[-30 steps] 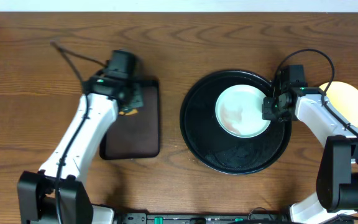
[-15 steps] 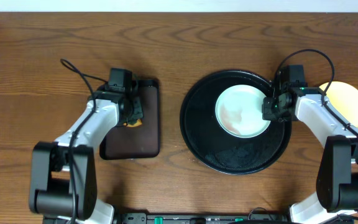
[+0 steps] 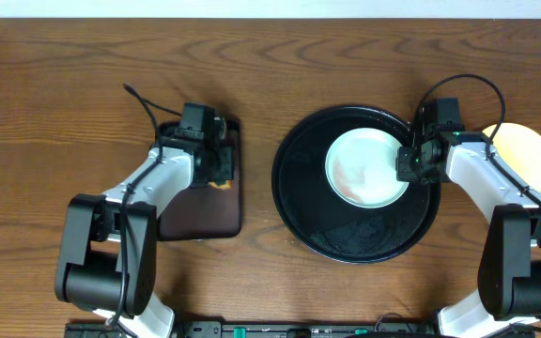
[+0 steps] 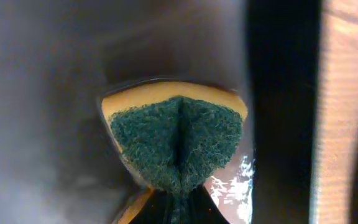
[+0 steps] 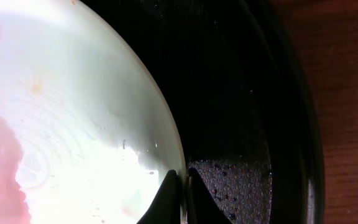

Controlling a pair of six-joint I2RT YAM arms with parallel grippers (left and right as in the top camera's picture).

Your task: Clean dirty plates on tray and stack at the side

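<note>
overhead, tray: the big round black tray (image 3: 294,202) sits right of centre on the wooden table (image 3: 252,66)
overhead, plates: one mint-white plate (image 3: 369,167) lies inside the tray toward its right side, with a reddish smear on it. A yellow plate (image 3: 524,155) sits on the table just off the tray's right edge, partly behind the right arm
overhead, right gripper: the right gripper (image 3: 409,164) is at the mint-white plate's right rim
overhead, left gripper: the left gripper (image 3: 216,167) hangs over the small dark rectangular tray (image 3: 205,211), well apart from the black one
left wrist, jaws: clenched on a sponge (image 4: 176,143), green scrubby face toward the camera, yellow edge around it
right wrist, jaws: pinched together right on the rim, but they're not grasping the mint-white plate, with the wet-looking tray floor beside it
right wrist, smear: pinkish-red patch at the plate's lower left
</note>
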